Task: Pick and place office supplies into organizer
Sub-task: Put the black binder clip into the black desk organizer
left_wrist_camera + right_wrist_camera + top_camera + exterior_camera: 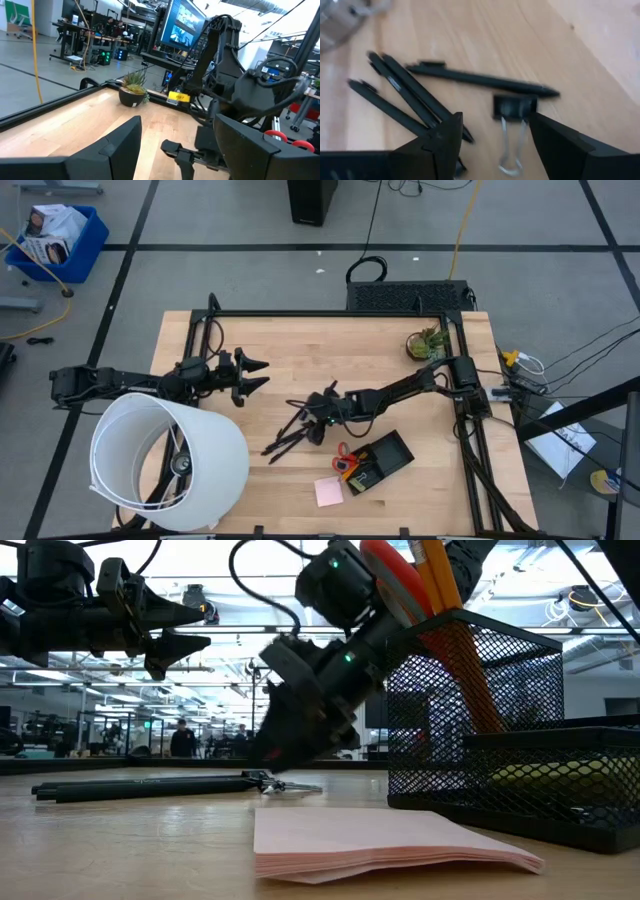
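One binder clip (pixel 514 108) between open right hand (pixel 492 137) fingers — untouched.

No text, brand or number can be read anywhere. A yellow label (pixel 178 96) on the dark frame just beside the potted plant (pixel 132 91) carries dark print too small to make out, and the monitor (pixel 184 26) behind it shows only blurred blue pictures.

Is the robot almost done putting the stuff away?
Not yet. The scissors and pencil stand in the organizer. The right end effector hangs open over a binder clip, holding nothing. The black pens and pink pad wait on the table. The left end effector hangs open, idle.
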{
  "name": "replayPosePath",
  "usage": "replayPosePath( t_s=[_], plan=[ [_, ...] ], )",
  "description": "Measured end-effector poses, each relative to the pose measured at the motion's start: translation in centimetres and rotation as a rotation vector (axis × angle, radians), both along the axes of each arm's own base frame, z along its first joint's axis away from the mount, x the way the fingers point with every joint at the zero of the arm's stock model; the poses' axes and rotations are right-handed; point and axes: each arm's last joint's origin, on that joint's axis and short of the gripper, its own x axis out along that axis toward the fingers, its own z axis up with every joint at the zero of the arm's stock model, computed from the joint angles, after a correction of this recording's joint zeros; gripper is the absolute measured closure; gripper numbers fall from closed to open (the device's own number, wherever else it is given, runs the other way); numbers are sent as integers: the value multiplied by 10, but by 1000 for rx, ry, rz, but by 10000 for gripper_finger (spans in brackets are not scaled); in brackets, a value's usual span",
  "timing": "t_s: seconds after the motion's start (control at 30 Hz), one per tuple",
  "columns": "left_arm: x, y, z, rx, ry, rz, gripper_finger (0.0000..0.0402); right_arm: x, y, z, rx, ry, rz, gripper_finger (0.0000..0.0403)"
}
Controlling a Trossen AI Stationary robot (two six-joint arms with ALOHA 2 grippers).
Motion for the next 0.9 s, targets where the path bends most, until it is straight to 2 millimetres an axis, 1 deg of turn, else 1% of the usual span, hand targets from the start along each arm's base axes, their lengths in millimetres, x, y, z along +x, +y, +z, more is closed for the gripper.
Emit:
replayPosePath(
  t_s=[0.1, 0.17, 0.37, 0.43, 0.53, 0.6, 0.7, 0.77, 0.9],
  plan=[
    [0, 0, 0, 0, 0, 0, 149, 4, -1, 6, -15, -23, -38, 175],
    [0, 0, 0, 0, 0, 0, 149, 9, 0, 5, -14, -28, -48, 176],
    [0, 0, 0, 0, -1, 0, 149, 21, 4, 3, 69, 69, -134, 175],
    [0, 0, 0, 0, 0, 0, 149, 23, 4, 6, 72, 89, -141, 176],
    [0, 0, 0, 0, -1, 0, 149, 23, 4, 7, 46, 110, -113, 176],
    [0, 0, 0, 0, -1, 0, 149, 23, 5, 6, 51, 119, -62, 175],
    [0, 0, 0, 0, -1, 0, 149, 21, 6, 5, 1, 143, -1, 176],
    [0, 0, 0, 0, -1, 0, 149, 21, 5, 1, -9, 152, 6, 178],
    [0, 0, 0, 0, -1, 0, 149, 21, 5, 1, -10, 162, 5, 185]
  ],
)
